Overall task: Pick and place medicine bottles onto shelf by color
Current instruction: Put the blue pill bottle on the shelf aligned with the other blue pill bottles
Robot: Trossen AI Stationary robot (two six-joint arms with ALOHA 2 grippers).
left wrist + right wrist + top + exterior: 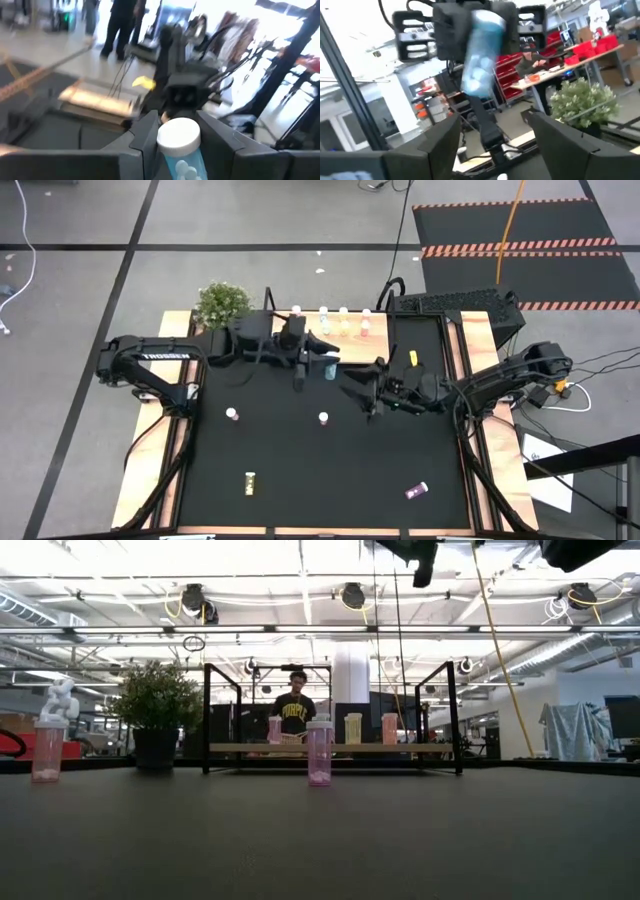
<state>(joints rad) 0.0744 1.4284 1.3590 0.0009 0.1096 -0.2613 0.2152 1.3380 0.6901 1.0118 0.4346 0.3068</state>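
Teal-blue bottle point(181, 150) pinched in left end effector point(322, 366), raised above the bench point(300, 470) near frame centre, just below the shelf point(400, 330). Right end effector point(368, 392) spread and bare, close alongside. Probably light, rigid, slick plastic; best gripped across the body under the white cap point(178, 135).

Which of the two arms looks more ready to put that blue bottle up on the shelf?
Left, probably. The left gripper is shut on the blue bottle and sits just in front of the shelf. The right gripper is open, holding nothing, farther from the shelf.
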